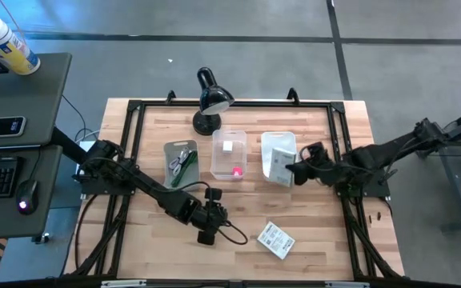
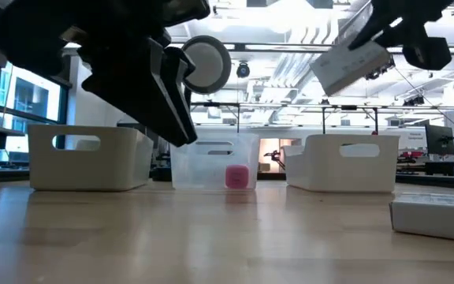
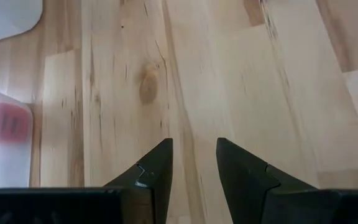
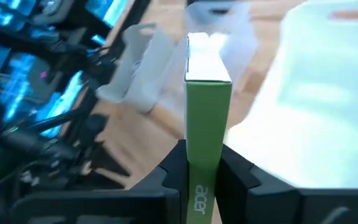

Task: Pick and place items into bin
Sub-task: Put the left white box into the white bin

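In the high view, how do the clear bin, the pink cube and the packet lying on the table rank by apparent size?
1. Clear bin, largest.
2. Packet.
3. Pink cube, smallest.

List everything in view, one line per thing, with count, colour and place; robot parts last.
bins: three on the table in a row; a grey one with green and dark items on the left, a clear one in the middle, a white one on the right
pink cube: one, inside the clear bin
white block: one, in the clear bin
packet on the table: one, white, printed, near the front edge
held packet: one, white with a green side, above the white bin
desk lamp: one, black, at the table's back edge
left gripper: open, empty, above bare wood
right gripper: shut on the held packet
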Controlling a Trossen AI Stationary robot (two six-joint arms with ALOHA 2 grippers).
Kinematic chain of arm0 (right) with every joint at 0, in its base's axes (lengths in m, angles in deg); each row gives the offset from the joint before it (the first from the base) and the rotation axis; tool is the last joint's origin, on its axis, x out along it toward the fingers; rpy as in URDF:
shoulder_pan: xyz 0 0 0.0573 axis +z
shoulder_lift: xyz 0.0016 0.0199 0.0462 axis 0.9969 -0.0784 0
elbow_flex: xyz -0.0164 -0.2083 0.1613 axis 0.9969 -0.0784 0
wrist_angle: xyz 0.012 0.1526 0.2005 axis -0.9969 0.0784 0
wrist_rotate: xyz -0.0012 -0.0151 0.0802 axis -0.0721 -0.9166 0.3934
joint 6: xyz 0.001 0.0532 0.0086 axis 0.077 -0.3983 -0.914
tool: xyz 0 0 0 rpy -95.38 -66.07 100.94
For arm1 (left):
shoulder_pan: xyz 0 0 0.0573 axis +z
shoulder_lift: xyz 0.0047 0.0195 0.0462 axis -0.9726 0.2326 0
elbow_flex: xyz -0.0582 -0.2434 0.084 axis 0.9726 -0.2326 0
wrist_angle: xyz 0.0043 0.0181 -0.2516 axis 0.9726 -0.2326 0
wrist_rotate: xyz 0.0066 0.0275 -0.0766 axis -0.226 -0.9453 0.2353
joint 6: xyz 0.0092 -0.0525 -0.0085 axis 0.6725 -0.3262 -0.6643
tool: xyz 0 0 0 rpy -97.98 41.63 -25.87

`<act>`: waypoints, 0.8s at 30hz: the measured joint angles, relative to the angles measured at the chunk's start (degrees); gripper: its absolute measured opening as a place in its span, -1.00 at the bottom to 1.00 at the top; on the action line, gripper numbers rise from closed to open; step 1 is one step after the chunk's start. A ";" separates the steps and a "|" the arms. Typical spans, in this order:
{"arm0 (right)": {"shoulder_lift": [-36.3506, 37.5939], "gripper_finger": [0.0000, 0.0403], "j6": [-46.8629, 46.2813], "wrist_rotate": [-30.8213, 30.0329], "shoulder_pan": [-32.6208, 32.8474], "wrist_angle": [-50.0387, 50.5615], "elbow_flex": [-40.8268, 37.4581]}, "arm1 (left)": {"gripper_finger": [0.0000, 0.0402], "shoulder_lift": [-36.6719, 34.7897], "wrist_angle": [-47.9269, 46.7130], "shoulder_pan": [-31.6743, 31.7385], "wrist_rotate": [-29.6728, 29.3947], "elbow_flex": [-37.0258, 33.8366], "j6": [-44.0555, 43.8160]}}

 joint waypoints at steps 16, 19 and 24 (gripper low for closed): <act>3.85 -0.77 10.65 8.75 -18.37 10.25 0.00 | -0.44 0.00 11.36 -0.59 -1.38 0.00 2.51; 3.56 -0.76 13.39 11.18 -22.31 9.64 0.00 | -0.44 0.00 14.09 -0.61 -1.32 0.02 3.86; 1.87 -0.75 18.30 16.47 -27.50 6.69 0.00 | -0.44 0.00 16.54 -0.61 -1.45 0.04 4.49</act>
